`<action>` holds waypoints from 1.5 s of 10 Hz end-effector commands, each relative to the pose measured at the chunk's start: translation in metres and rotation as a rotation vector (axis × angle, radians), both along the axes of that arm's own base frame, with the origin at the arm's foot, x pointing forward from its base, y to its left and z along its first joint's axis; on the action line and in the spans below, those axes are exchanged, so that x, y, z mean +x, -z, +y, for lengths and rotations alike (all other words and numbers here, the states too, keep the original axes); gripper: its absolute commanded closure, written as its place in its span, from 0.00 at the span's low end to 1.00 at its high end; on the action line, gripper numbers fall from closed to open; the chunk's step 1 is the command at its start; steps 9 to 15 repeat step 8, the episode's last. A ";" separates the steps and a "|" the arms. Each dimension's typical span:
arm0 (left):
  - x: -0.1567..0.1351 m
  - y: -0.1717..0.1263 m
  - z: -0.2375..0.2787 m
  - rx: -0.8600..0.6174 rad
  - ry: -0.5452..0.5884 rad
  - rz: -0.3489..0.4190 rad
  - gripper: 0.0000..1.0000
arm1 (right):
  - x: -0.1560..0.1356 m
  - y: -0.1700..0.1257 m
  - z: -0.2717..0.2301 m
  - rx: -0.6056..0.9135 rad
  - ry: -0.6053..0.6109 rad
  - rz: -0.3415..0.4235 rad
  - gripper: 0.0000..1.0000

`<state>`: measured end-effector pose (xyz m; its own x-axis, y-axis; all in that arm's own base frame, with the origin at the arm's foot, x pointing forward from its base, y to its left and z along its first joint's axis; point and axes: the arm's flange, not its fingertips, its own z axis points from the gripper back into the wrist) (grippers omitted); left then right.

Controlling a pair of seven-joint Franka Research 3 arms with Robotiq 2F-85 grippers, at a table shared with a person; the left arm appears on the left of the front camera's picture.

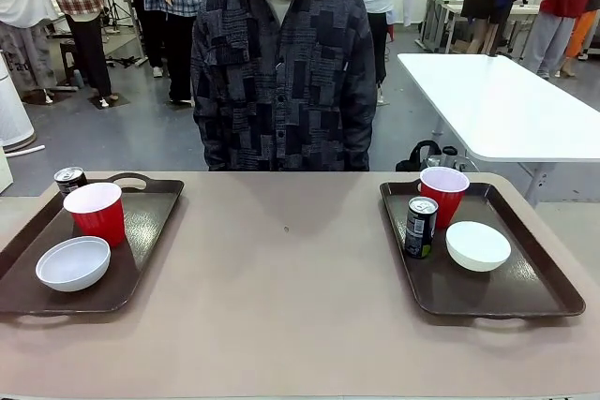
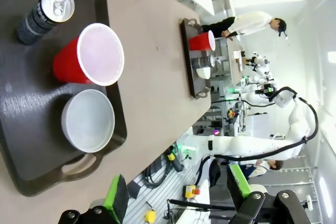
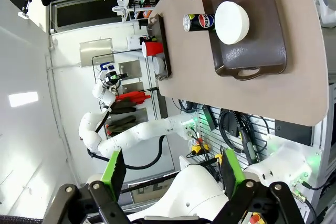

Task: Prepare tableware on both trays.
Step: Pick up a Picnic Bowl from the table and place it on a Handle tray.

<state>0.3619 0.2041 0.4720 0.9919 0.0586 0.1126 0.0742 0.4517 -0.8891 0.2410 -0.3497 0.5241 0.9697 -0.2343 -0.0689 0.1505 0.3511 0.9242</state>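
Both sets look laid out. Left tray [image 1: 141, 259], at the table's left edge: can [image 1: 69, 179] at its far left corner, cup [image 1: 96, 213] just beside it, bowl [image 1: 73, 263] at the near side, almost touching the cup. Right tray [image 1: 525, 297], at the right edge: cup [image 1: 443, 194] at the far rim, can [image 1: 420, 227] just in front of it, bowl [image 1: 478, 245] beside the can. All upright, all inside the rims.

Handling, my read:
- Cups: light, thin plastic, will flex. I'd pinch the wall below the lip, gently.
- Cans: stiff but smooth and narrow, easy to tip (can't tell if full). Grip mid-body, square on.
- Bowls: rigid, possibly breakable, slick; only real hold is one finger inside and one outside the rim.
- Trays: glossy, so things may slide if nudged; take them by the cut-out handles.

Count: 2 trays, 2 cups, 2 cans, 2 bowls, one of each per tray.

Left gripper [image 2: 178, 198] sits high off the near table edge, looking down on the left tray; jaws spread wide, nothing between the green pads [image 2: 116, 196]. Right gripper [image 3: 170, 174] likewise off the near edge below the right tray, jaws apart and holding nothing.

Person [image 1: 283, 72] stands at the far edge, middle; hands hidden below the tabletop. Bare table between the trays.
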 end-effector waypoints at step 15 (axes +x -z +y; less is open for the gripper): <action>-0.001 0.001 -0.001 -0.010 -0.002 -0.007 0.00 | -0.002 0.001 0.000 0.014 0.000 -0.011 0.05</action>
